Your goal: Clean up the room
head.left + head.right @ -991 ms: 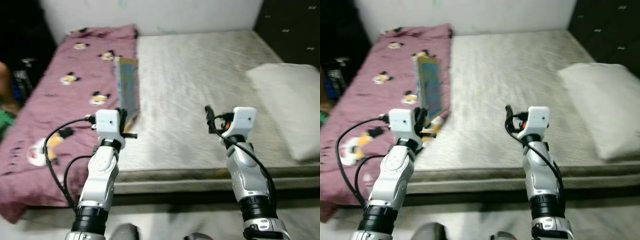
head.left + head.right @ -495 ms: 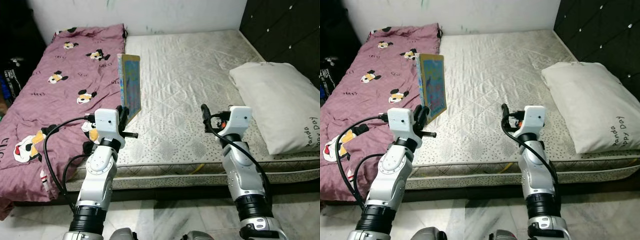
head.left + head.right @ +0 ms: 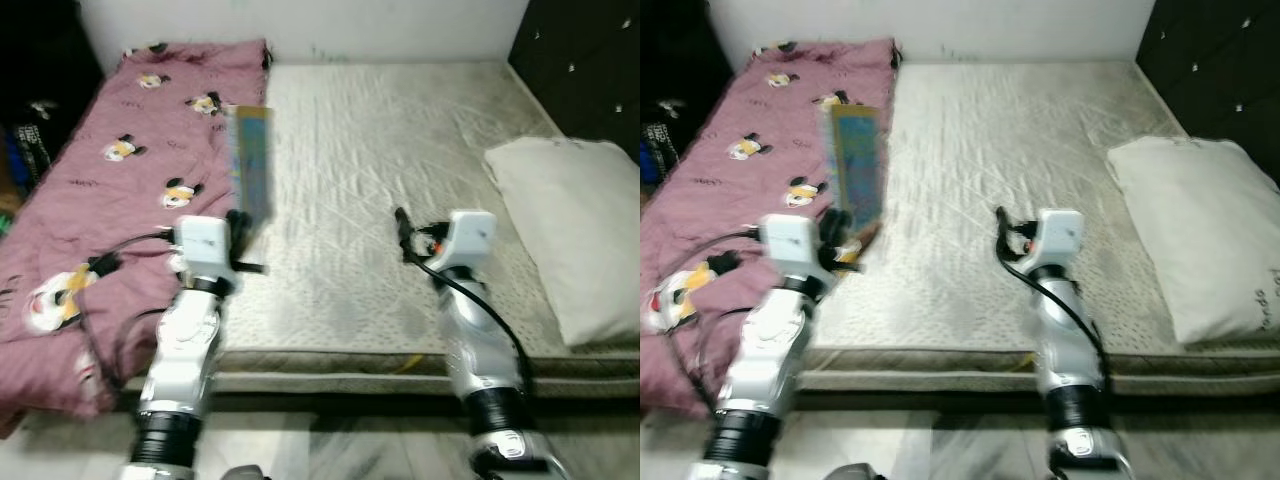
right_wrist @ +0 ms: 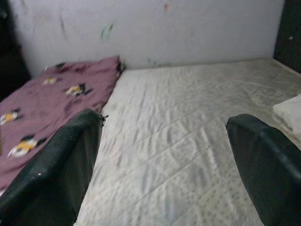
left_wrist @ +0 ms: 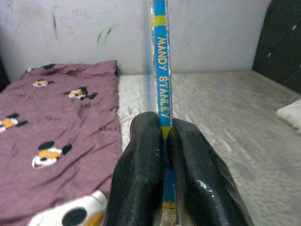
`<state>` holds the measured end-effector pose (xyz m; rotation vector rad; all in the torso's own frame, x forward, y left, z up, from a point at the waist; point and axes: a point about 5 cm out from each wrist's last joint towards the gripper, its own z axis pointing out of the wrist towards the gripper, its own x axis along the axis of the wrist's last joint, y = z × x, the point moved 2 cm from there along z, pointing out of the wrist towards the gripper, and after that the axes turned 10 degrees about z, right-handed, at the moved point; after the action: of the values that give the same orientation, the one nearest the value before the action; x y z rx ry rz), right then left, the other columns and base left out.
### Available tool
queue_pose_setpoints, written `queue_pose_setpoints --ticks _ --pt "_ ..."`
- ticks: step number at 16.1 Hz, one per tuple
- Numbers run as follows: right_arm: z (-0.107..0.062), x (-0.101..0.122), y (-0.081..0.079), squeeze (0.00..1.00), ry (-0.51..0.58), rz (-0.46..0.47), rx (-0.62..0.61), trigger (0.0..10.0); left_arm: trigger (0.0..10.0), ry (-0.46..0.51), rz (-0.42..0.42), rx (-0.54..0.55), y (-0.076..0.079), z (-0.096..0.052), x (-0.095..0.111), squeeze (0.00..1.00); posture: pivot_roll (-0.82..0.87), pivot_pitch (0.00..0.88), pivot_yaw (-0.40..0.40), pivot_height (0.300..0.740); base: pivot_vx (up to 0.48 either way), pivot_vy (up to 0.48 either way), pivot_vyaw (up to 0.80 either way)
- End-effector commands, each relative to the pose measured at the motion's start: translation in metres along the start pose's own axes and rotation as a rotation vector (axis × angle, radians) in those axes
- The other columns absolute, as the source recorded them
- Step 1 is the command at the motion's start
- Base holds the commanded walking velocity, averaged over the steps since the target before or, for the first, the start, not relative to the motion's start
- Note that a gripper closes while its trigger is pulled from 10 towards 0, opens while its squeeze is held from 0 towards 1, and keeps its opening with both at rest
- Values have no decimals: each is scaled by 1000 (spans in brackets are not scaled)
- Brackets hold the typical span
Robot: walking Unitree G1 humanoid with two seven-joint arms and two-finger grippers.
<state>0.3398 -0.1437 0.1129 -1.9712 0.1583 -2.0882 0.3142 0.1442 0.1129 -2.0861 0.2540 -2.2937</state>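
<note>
Above the near edge of the mattress (image 3: 400,130), a thin blue-and-yellow book (image 3: 252,165) stands upright, pinched at its lower end by the left gripper (image 5: 162,141). The left wrist view shows its spine lettered "MANDY STANLEY". The right gripper (image 4: 164,155) hovers spread wide over the mattress. Compared with half a second ago the head views are blurred and shifted; the book remains clamped.

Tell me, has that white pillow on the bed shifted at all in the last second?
Not visibly. The pillow lies at the mattress's right side, by the dark headboard, as before; the whole picture shifted, so the camera moved.
</note>
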Motion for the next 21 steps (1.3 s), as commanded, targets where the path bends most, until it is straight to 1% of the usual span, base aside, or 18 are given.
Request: queue_pose_setpoints --ticks 1,3,10,17,21 --pt "-4 1 15 0 0 -12 -42 10000 10000 46 2 -3 9 5 12 0 -31 0 46 740 0 0 0" --pt "-4 1 17 0 -2 -16 -47 10000 10000 29 1 1 9 6 10 0 -28 0 45 740 0 0 0" --pt "-4 1 18 0 1 -20 -45 10000 10000 38 16 -9 10 4 10 0 -24 0 43 740 0 0 0" --pt "-5 0 19 0 -2 -18 -51 10000 10000 37 2 -16 11 4 10 0 -27 0 45 740 0 -313 0" --pt "-11 -3 22 0 -14 -25 -50 10000 10000 33 1 -17 12 2 9 0 -28 0 48 740 0 -332 0"
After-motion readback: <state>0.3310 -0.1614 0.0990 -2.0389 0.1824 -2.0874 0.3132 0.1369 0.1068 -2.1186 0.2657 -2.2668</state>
